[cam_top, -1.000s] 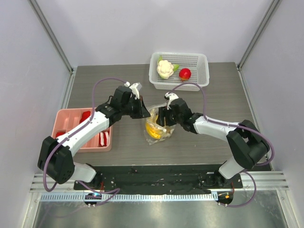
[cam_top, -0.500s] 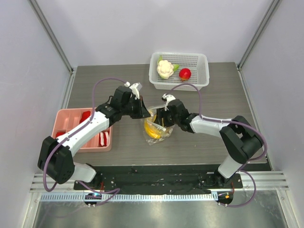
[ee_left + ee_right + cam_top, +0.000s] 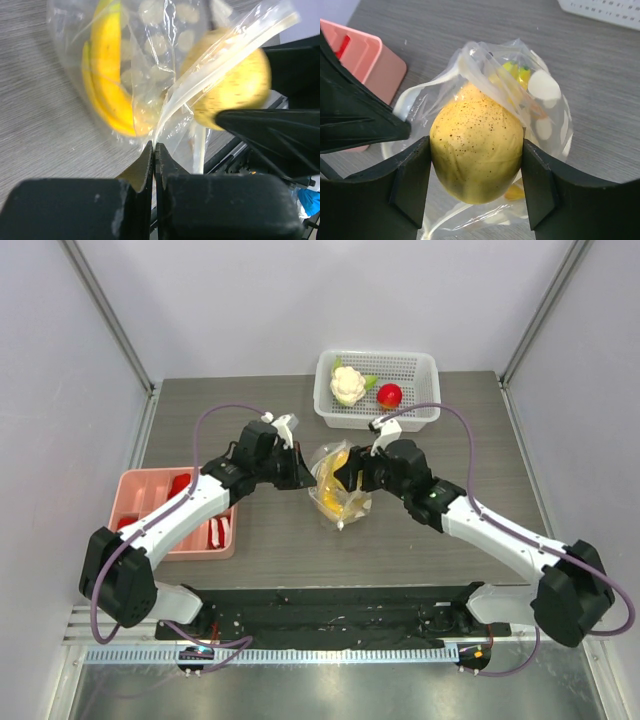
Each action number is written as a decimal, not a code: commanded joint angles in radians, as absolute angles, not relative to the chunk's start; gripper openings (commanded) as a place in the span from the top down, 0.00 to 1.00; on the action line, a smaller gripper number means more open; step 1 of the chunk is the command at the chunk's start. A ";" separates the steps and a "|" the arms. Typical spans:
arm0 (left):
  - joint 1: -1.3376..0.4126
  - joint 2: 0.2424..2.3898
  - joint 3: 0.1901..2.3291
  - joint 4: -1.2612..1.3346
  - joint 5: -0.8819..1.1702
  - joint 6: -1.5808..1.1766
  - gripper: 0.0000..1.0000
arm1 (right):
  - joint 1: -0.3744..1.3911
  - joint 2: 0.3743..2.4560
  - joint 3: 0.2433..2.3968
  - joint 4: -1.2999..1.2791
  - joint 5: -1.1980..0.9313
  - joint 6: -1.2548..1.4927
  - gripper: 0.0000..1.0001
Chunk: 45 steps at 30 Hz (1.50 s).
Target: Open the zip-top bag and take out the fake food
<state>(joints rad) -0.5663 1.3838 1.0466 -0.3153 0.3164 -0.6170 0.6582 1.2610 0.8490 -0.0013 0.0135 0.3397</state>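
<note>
The clear dotted zip-top bag hangs at the table's middle, also seen in the left wrist view and right wrist view. My left gripper is shut on the bag's rim. My right gripper is shut on a yellow speckled round fruit, held at the bag's mouth. A yellow banana bunch lies inside the bag. A white cauliflower and a red round fruit lie in the white basket.
A pink tray with red pieces stands at the left, also showing in the right wrist view. The white perforated basket stands at the back. Grey walls close in on both sides.
My right gripper has moved back and to the right, lifting the yellow round fruit up out of the bag's mouth. The bag has been pulled upward. The left gripper has stayed put.
</note>
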 commanded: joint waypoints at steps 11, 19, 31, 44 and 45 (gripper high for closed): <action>-0.561 1.304 1.074 -0.318 0.292 -0.592 1.00 | 0.617 1.224 1.052 -0.084 -0.147 0.443 0.60; -0.561 1.131 1.035 -0.278 0.163 -0.557 1.00 | 0.632 1.164 0.847 -0.054 -0.301 0.534 0.61; -0.548 1.198 1.081 -0.331 0.244 -0.572 1.00 | 0.612 1.121 1.149 -0.287 -0.040 0.451 0.58; -0.548 1.182 1.220 -0.409 0.248 -0.561 1.00 | 0.341 1.692 1.621 -0.242 0.124 0.269 0.53; -0.546 1.192 1.262 -0.446 0.250 -0.545 1.00 | 0.325 1.733 1.650 -0.248 0.139 0.256 0.53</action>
<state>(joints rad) -0.5529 1.1755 1.0744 -0.3698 0.2264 -0.5686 0.3634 1.6161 1.5196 -0.2428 0.0238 0.3531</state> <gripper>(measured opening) 0.003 0.682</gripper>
